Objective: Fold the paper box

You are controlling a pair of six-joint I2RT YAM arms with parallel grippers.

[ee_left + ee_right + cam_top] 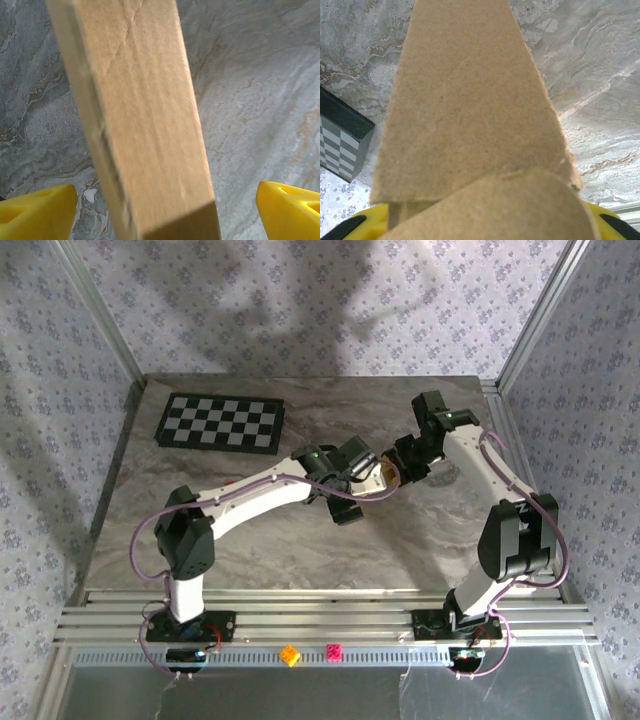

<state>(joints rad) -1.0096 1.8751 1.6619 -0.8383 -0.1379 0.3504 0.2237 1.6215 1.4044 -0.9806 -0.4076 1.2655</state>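
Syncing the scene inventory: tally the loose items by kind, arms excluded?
Box: 1
Checkerboard mat: 1
Small blocks: 2, one orange, one pink
Total: 4

Table [330,550] free at 6 and 12 o'clock, checkerboard mat [220,423] flat at 11 o'clock, left arm [250,490], right arm [480,455] and cardboard box [145,125] blocking the centre
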